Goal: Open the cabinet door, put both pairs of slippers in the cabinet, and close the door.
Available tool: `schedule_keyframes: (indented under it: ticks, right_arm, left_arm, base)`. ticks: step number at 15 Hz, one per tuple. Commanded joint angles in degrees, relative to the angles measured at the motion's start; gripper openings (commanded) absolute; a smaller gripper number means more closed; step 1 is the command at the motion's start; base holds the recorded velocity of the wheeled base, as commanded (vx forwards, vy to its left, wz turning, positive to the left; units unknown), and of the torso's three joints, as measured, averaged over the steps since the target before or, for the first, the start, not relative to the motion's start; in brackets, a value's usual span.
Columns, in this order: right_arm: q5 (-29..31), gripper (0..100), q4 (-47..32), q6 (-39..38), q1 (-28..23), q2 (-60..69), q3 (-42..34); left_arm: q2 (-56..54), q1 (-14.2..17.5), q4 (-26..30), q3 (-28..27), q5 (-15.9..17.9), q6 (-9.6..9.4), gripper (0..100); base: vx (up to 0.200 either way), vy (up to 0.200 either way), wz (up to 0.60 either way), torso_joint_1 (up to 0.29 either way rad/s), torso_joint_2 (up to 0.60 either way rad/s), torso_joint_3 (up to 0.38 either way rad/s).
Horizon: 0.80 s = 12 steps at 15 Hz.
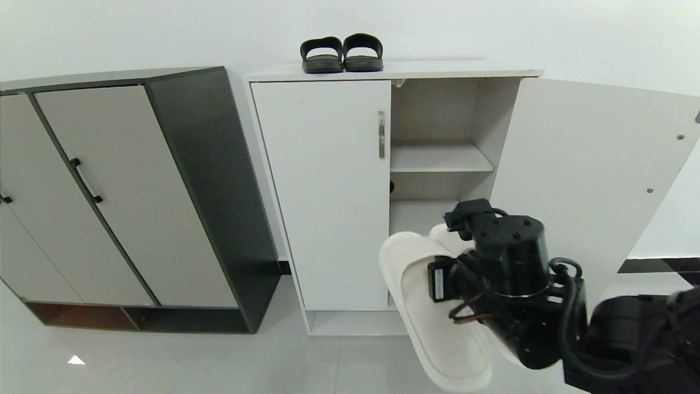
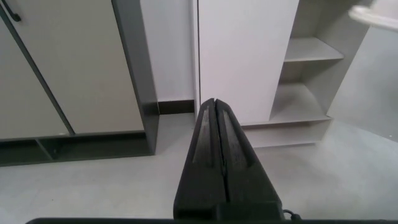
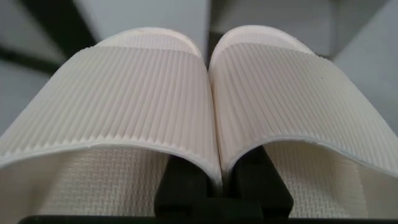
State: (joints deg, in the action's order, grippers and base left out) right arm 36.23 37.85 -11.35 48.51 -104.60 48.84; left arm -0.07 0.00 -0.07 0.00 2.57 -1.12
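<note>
— Slippers first: where did we see the white pair (image 1: 432, 306)?
— We saw our right end effector (image 3: 219, 190) clamped on its two adjoining straps, holding it just before the white cabinet (image 1: 322, 191), whose right door (image 1: 579, 180) stood open.
— And the black pair (image 1: 342, 53)?
— We found it on the cabinet's top. Our left end effector (image 2: 215, 109) was fully closed, its fingers (image 2: 205, 143) pressed together, and held nothing.

White slippers (image 3: 124, 93): cream-white; straps finely ribbed, insoles with a woven texture.
Black slippers (image 1: 322, 54): plain black.
Shoe cabinet (image 1: 322, 191): white; handle (image 1: 381, 134) silver.
Neighbouring cabinet (image 1: 213, 191): dark grey frame, pale grey doors, black handles.
Left claw (image 2: 215, 106): black.
</note>
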Motion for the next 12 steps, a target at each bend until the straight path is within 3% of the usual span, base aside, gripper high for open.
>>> schedule_keyframes:
  ticks: [1, 8, 12]
  right_arm:
    - [8.9, 0, -0.2, -3.1, -0.1, -10.0, 10.8]
    - [9.9, 0, -0.1, -3.1, -0.4, -10.8, 12.0]
    - [9.9, 0, -0.1, -3.1, -1.0, -11.4, 12.2]
  left_arm:
    - [0.2, 0.0, 0.0, 0.0, 0.1, -0.02, 0]
    - [0.2, 0.0, 0.0, 0.0, 0.0, -0.02, 0]
    - [0.2, 0.0, 0.0, 0.0, 0.0, -0.02, 0]
  base:
    - [0.000, 0.000, 0.00, 0.000, 0.00, 0.000]
    - [0.000, 0.000, 0.00, 0.000, 0.00, 0.000]
    - [0.000, -0.200, 0.00, 0.001, 0.00, 0.002]
